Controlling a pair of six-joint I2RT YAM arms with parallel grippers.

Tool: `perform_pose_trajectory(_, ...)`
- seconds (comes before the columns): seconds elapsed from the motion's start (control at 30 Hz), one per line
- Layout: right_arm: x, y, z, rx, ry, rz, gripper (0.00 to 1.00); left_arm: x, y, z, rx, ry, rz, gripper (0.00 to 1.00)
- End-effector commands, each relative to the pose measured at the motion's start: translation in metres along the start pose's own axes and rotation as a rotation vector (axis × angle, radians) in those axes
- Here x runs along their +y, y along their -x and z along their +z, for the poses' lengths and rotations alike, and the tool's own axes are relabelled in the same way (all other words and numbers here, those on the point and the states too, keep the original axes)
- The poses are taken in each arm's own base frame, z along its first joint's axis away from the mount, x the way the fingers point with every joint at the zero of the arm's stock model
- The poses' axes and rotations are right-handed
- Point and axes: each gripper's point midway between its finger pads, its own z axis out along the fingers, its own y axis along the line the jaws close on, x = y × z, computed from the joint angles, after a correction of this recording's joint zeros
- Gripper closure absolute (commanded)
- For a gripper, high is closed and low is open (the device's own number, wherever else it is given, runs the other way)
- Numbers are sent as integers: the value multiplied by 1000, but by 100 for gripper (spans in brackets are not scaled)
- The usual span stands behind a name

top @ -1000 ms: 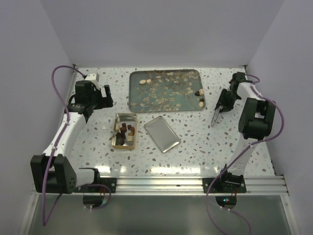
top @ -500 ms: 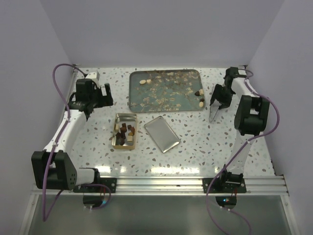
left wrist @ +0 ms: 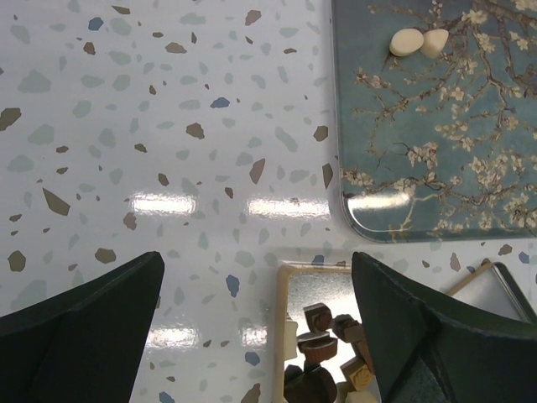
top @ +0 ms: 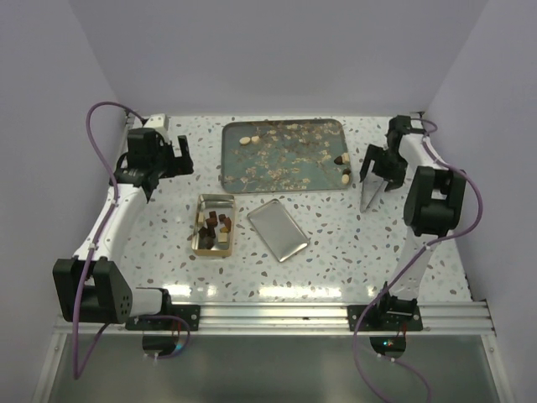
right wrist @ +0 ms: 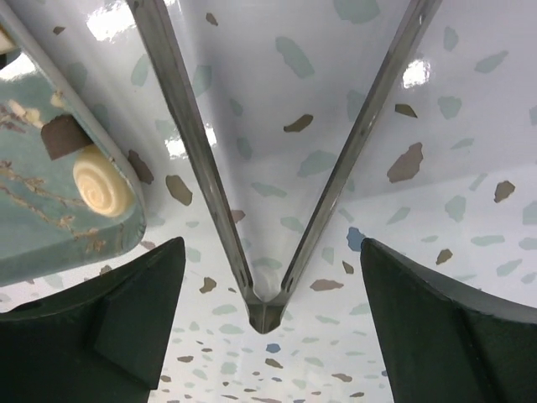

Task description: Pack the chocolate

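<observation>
Several brown and tan chocolate pieces [top: 214, 225] lie in the open gold tin [top: 201, 239], whose rim [left wrist: 287, 336] shows in the left wrist view with the pieces [left wrist: 323, 340] inside. More chocolate stays on the teal tray [top: 281, 159]: two cream pieces [top: 247, 140] [left wrist: 417, 42] at its back left, and two brown ones [top: 341, 158] and two cream ones [top: 346, 176] [right wrist: 101, 190] at its right end. My right gripper [top: 379, 172] [right wrist: 268, 336] is open, and metal tongs [top: 368, 193] [right wrist: 267, 311] sit loose between its jaws. My left gripper [top: 185, 158] [left wrist: 256, 336] hovers open, left of the tray.
The tin's lid [top: 278, 229] lies flat to the right of the tin, its corner [left wrist: 503, 294] showing in the left wrist view. The tray's corner [right wrist: 50, 227] is close to the left of my right gripper. Purple cables loop off both arms near the walls.
My right gripper has opened wide, letting go of the tongs. The left gripper has drifted slightly toward the back, still open.
</observation>
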Motion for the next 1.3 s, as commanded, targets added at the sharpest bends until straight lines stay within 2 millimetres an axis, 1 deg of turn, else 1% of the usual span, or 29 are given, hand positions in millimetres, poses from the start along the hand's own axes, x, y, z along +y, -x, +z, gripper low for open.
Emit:
perform_pose_trajectory(0.0, 1, 10, -43, -104, 15, -23, 12, 0, 17, -9, -46, -6, 17, 0)
perform_pose_trajectory(0.03, 3, 13, -55, -137, 28, -28, 12, 0, 16, -10, -46, -4, 15, 0)
perform_pose_trajectory(0.07, 4, 11, -58, -143, 36, -31, 13, 1, 13, -11, -42, 0, 15, 0)
perform_pose_trajectory(0.1, 7, 10, -63, -150, 49, -37, 14, 1, 15, -14, -53, -1, 16, 0)
perform_pose_trajectory(0.13, 12, 10, -75, -181, 61, -51, 15, 1, 14, -15, -54, 0, 17, 0)
perform_pose_trajectory(0.2, 18, 3, -82, -193, 53, -82, 17, 2, 10, -17, -53, 0, 19, 0)
perform_pose_trajectory(0.23, 32, -6, -86, -191, 50, -126, 18, 2, 8, -18, -49, -2, 16, 0)
perform_pose_trajectory(0.27, 40, -12, -92, -202, 56, -155, 18, 1, 4, -18, -44, -6, 14, 0)
perform_pose_trajectory(0.3, 56, -21, -95, -200, 72, -198, 19, 0, 3, -20, -46, -13, 13, 0)
perform_pose_trajectory(0.33, 79, -35, -96, -195, 96, -259, 20, 0, 2, -20, -44, -16, 8, 0)
perform_pose_trajectory(0.37, 90, -42, -101, -203, 113, -265, 22, 1, -3, -20, -35, -15, 5, 0)
perform_pose_trajectory(0.4, 98, -54, -97, -186, 126, -283, 28, 0, -4, -22, -36, -16, 5, 0)
perform_pose_trajectory(0.43, 123, -68, -99, -183, 183, -308, 32, 1, -8, -23, -26, -14, 4, 0)
perform_pose_trajectory(0.47, 130, -81, -96, -169, 197, -321, 35, 1, -9, -26, -30, -15, 2, 0)
perform_pose_trajectory(0.5, 143, -86, -96, -179, 223, -335, 40, 1, -12, -27, -26, -14, 4, 0)
perform_pose_trajectory(0.53, 162, -103, -96, -167, 249, -371, 42, 2, -13, -28, -26, -14, 3, 0)
perform_pose_trajectory(0.57, 169, -113, -92, -154, 254, -387, 43, 2, -18, -28, -17, -14, 4, 0)
perform_pose_trajectory(0.6, 176, -122, -87, -139, 257, -407, 46, 1, -19, -31, -20, -21, 6, 0)
perform_pose_trajectory(0.63, 193, -136, -86, -133, 278, -445, 48, 1, -22, -32, -14, -23, 12, 0)
perform_pose_trajectory(0.67, 199, -143, -82, -126, 273, -461, 49, 1, -22, -33, -18, -25, 14, 0)
perform_pose_trajectory(0.7, 203, -150, -72, -106, 257, -477, 52, 1, -24, -35, -16, -28, 14, 0)
perform_pose_trajectory(0.73, 210, -159, -69, -99, 248, -500, 53, 1, -25, -36, -14, -28, 13, 0)
perform_pose_trajectory(0.83, 216, -170, -55, -77, 227, -518, 54, 0, -29, -39, -8, -38, 18, 0)
perform_pose_trajectory(0.97, 212, -179, -39, -66, 193, -530, 55, 0, -33, -42, -5, -40, 15, 0)
perform_pose_trajectory(1.03, 208, -185, -32, -57, 180, -537, 55, 0, -39, -41, 8, -43, 10, 0)
perform_pose_trajectory(1.07, 208, -185, -29, -59, 182, -535, 55, -1, -40, -41, 7, -46, 8, 0)
perform_pose_trajectory(1.1, 208, -187, -28, -57, 182, -538, 55, 0, -44, -40, 18, -46, 5, 0)
perform_pose_trajectory(1.13, 205, -189, -24, -53, 176, -541, 55, -1, -46, -40, 19, -49, 4, 0)
perform_pose_trajectory(1.27, 207, -194, -17, -36, 181, -548, 55, -1, -48, -41, 22, -51, 3, 0)
